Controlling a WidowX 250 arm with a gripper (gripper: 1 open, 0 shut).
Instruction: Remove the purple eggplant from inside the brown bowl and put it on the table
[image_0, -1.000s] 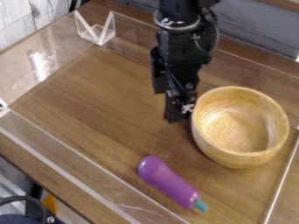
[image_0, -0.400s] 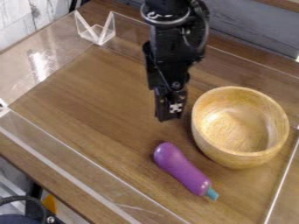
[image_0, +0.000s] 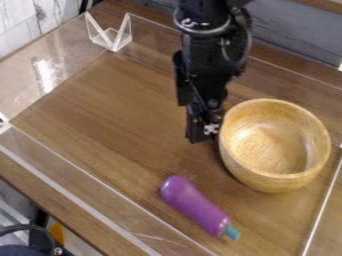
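Observation:
The purple eggplant (image_0: 195, 205) lies on its side on the table (image_0: 107, 115) near the front edge, its teal stem tip pointing to the lower right. To its upper right the brown bowl (image_0: 275, 145) stands with an empty hollow. My black gripper (image_0: 198, 122) hangs pointing down just left of the bowl's rim and above the eggplant's spot. It is open, nothing is between its fingers, and it is well clear of the eggplant.
Low clear plastic walls (image_0: 80, 190) edge the tabletop on all sides. A small clear plastic stand (image_0: 107, 30) sits at the back left corner. Bare wood stretches over the left half of the table.
The eggplant lies a little further left and nearer the front edge than half a second ago. The gripper has stayed open and nearly in place beside the bowl.

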